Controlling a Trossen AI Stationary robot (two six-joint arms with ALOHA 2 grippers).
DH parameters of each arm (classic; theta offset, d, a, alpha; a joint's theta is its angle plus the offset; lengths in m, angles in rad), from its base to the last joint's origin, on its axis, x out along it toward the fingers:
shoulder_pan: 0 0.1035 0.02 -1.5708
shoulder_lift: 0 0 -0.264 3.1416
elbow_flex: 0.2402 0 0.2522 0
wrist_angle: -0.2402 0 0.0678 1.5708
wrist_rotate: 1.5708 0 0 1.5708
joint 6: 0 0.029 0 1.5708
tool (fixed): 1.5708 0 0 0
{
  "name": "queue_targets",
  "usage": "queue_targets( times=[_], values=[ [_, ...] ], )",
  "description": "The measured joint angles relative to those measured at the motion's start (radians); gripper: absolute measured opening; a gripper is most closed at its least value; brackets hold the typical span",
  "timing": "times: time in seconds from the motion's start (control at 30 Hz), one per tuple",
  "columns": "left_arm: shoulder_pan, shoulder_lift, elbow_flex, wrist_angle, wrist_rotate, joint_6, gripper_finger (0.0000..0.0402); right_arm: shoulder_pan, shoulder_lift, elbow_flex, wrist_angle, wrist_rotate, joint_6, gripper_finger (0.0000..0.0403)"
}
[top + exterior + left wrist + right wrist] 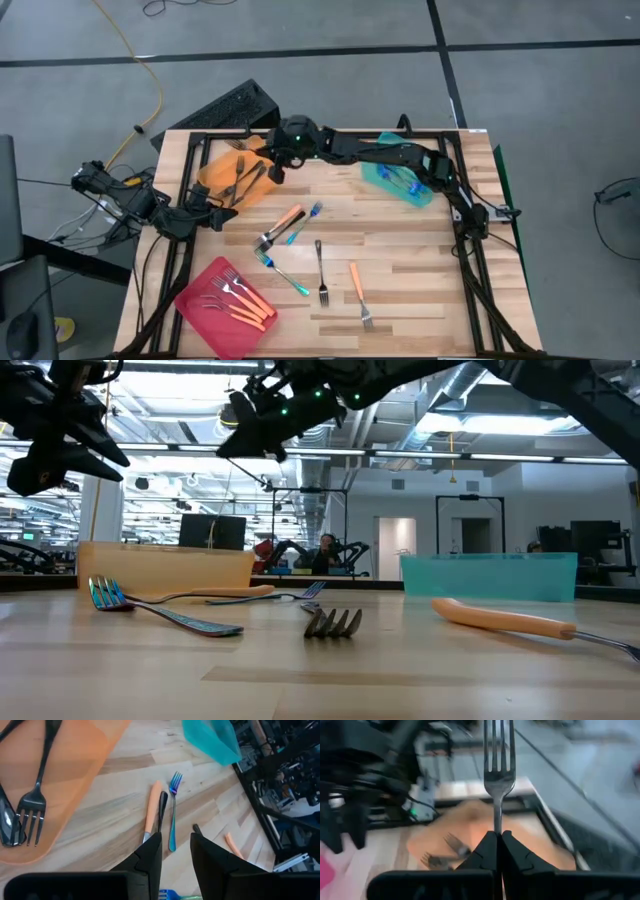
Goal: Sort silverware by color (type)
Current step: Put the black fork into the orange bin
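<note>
Right gripper (498, 836) is clenched on the stem of a plain metal fork (498, 760), tines pointing away from the wrist, held in the air above the orange tray (228, 170) at the table's far left part. Beneath it, dark forks (243, 178) lie in that tray. Left gripper (175, 845) hangs beside the tray's near edge, its fingers a little apart and holding nothing; just ahead of its tips lie an orange-handled fork (151, 811), a dark one and a blue fork (173, 807) side by side on bare wood. Open tabletop (420, 250) spreads beyond them, with a few loose forks scattered. Farther off sit the teal tray (400, 180) and the pink tray (215, 305) with its orange-handled forks. No readable writing shows.
</note>
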Motion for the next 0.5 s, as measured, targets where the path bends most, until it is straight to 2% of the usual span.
queue_targets(
  times=[0.07,0.27,0.37,0.5],
  values=[
    [0.0,0.0,0.0,0.0,-0.012,0.002,0.0087,-0.017,0.0,0.0,0.05,-0.073,-0.066,0.0025],
    [0.0,0.0,0.0,-0.001,-0.073,0.013,0.0087,-0.072,0.018,0.0,0.182,-0.183,-0.136,0.0025],
    [0.0,0.0,0.0,-0.004,-0.101,0.012,0.0087,-0.1,0.061,0.0,0.282,-0.283,-0.074,0.0025],
    [0.0,0.0,0.0,-0.004,-0.121,0.016,0.0087,-0.11,0.144,-0.002,0.403,-0.337,0.048,0.0025]
  ],
)
